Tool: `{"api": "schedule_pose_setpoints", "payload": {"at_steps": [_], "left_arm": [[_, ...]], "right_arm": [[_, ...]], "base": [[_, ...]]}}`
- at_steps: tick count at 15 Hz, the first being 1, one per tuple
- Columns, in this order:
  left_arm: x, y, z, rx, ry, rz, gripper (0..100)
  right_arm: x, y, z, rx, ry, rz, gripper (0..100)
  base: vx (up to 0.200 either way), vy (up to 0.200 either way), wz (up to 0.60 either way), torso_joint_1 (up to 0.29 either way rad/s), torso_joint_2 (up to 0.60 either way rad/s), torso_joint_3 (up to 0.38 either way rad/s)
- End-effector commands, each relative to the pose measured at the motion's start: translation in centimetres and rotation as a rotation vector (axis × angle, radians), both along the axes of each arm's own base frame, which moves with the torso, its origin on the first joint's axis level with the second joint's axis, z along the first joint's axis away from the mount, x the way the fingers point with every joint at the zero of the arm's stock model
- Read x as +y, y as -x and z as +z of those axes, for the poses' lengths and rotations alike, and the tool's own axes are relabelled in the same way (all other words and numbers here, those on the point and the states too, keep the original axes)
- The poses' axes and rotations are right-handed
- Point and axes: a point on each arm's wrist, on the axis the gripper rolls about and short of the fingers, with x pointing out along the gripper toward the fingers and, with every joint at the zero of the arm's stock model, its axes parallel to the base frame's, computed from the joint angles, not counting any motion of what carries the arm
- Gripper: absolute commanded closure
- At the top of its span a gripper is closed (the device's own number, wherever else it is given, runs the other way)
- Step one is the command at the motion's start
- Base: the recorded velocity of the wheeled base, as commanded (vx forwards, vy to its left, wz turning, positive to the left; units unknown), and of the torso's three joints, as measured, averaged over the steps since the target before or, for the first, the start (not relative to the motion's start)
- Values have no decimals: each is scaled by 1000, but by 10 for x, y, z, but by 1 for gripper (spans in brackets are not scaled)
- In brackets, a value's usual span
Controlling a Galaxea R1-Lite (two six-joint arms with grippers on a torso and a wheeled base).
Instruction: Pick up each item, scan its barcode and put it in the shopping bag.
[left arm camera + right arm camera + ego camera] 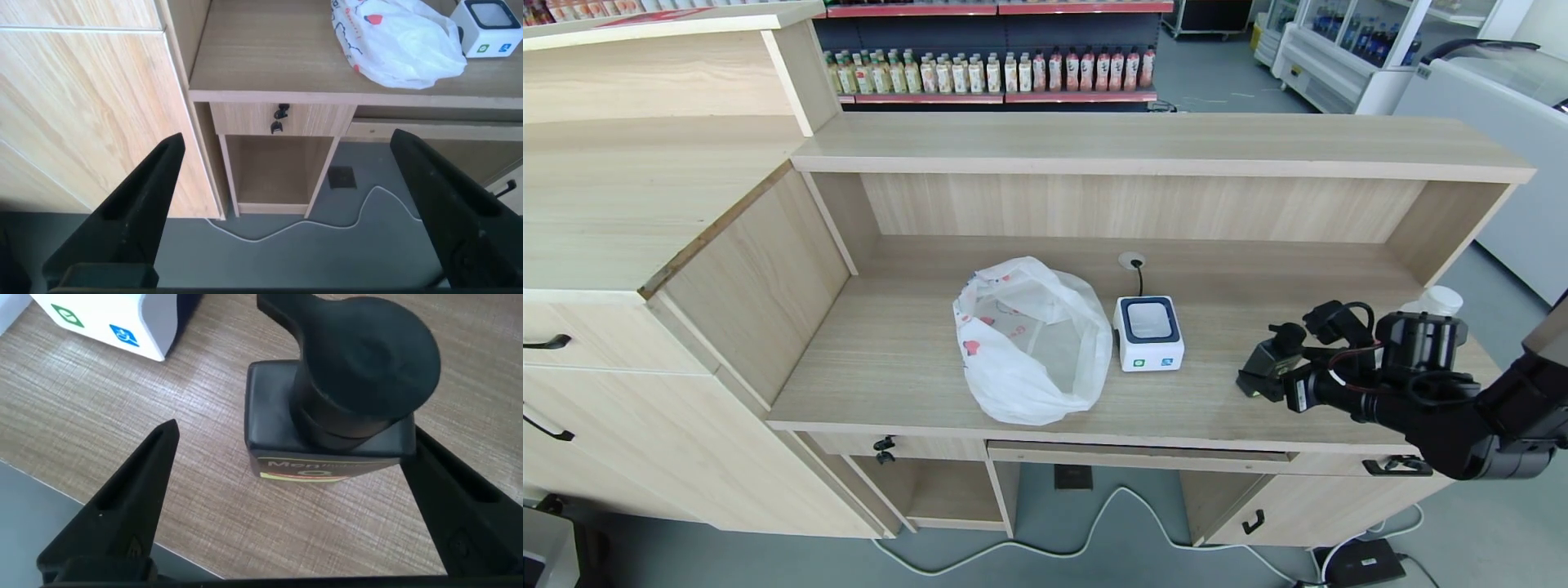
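Observation:
A black bottle (pixel 327 445) with a broad black cap stands on the wooden counter (pixel 915 359), right of the scanner. My right gripper (pixel 296 437) is open, one finger on each side of the bottle and clear of it. From the head, the bottle (pixel 1262 365) sits just in front of the right gripper (pixel 1281 377). A white shopping bag (pixel 1029 343) lies open at the counter's middle, with the white scanner (pixel 1149 332) right beside it. My left gripper (pixel 288 140) hangs open and holds nothing, well above the height of the counter top.
A white-capped item (pixel 1441 300) stands behind the right arm near the counter's right end. A raised shelf wall (pixel 1143 204) backs the counter and a tall cabinet (pixel 645 204) closes the left side. A key hangs in the drawer (pixel 280 120). A white cable (pixel 327 224) runs over the floor.

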Motion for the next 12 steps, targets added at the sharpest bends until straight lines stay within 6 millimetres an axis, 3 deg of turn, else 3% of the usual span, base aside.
{"api": "schedule_pose_setpoints", "payload": {"at_steps": [1, 12], "left_arm": [[0, 0, 0, -1, 0, -1, 0], [0, 0, 0, -1, 0, 0, 0]], "right_arm": [[-1, -1, -3, 5, 7, 0, 0], [2, -19, -15, -5, -12, 66, 0]], "base": [[0, 0, 0, 0, 0, 0], [0, 0, 0, 0, 0, 0]]}}
